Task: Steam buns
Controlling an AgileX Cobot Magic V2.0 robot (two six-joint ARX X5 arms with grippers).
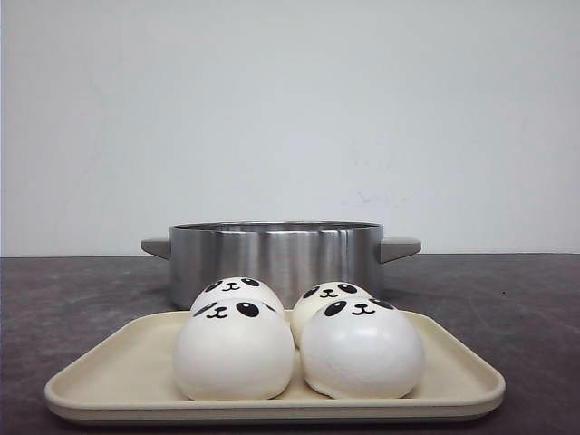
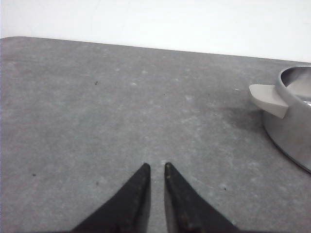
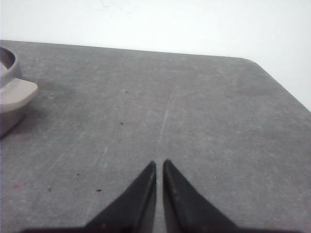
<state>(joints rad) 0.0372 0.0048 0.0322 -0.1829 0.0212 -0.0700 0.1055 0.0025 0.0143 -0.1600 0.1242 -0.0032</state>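
The grey table (image 1: 535, 299) runs back to a white wall (image 1: 290, 109), with bare surface on both sides of the steel pot (image 1: 276, 254), which stands behind the tray (image 1: 453, 362). Whether the pot holds anything cannot be seen. The cream tray holds four buns (image 1: 234, 349) in two touching rows, white domes with black panda faces. Left gripper (image 2: 156, 167) and right gripper (image 3: 159, 164) hover over bare table, fingertips almost together, gripping nothing.

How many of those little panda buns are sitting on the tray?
4, all on the beige tray in front of the steel pot: front left bun, front right bun, back left bun, back right bun. Any others behind them would be hidden.
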